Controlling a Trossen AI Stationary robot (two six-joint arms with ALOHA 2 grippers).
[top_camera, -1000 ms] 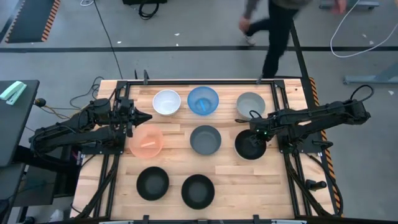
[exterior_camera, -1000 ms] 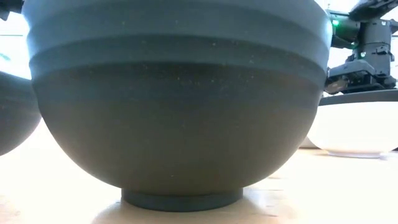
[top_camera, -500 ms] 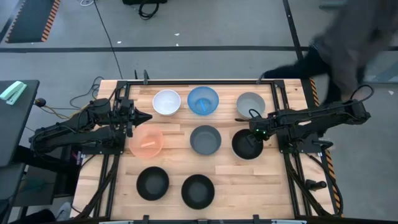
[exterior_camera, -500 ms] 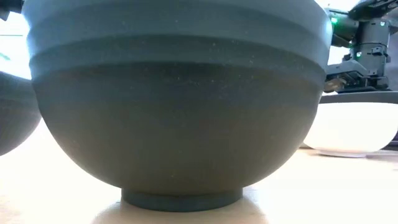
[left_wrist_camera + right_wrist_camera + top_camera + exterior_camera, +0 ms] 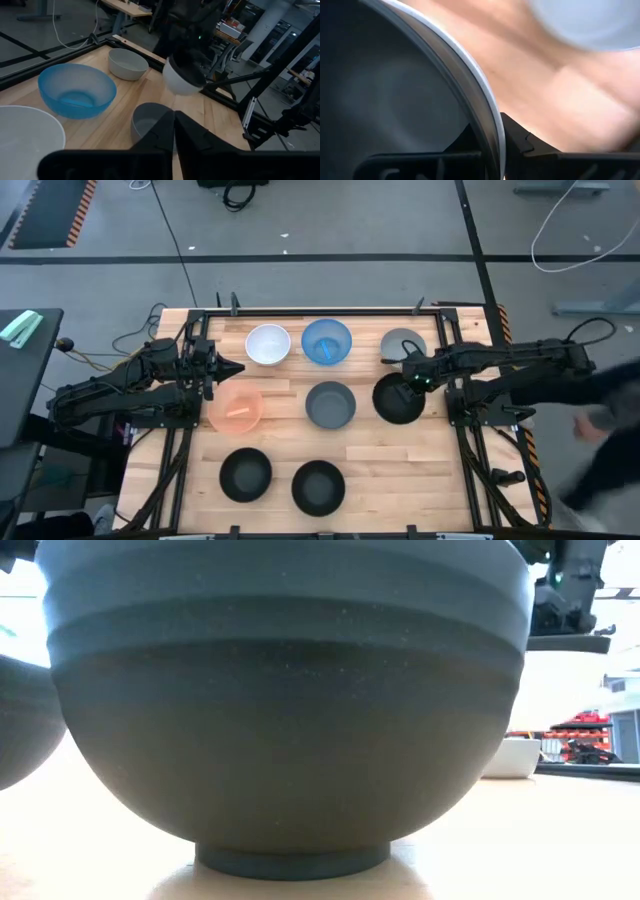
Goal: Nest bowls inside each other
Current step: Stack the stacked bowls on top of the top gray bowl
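Note:
My right gripper is shut on a bowl that is black inside and white outside, held above the table's right middle. In the left wrist view this bowl hangs clear of the wood. White, blue and pale grey bowls stand along the far side. Pink-orange and dark grey bowls stand in the middle row. Two black bowls stand near the front. My left gripper is shut and hovers over the pink-orange bowl's far rim. My right gripper pinches the bowl's rim at its far right part, with one finger inside the bowl and the other finger outside. The fingers slant down from the table's right. The bowl hangs off the table, somewhat tilted.
A black bowl stands right in front of the low camera and fills most of that view. Black frame rails run along the table's sides. Bare wood lies at the front right.
My right gripper has gone up and a little toward the far edge with the black-and-white bowl. The bowl stood on the table a second ago and is now lifted clear. A person has walked past beyond the table.

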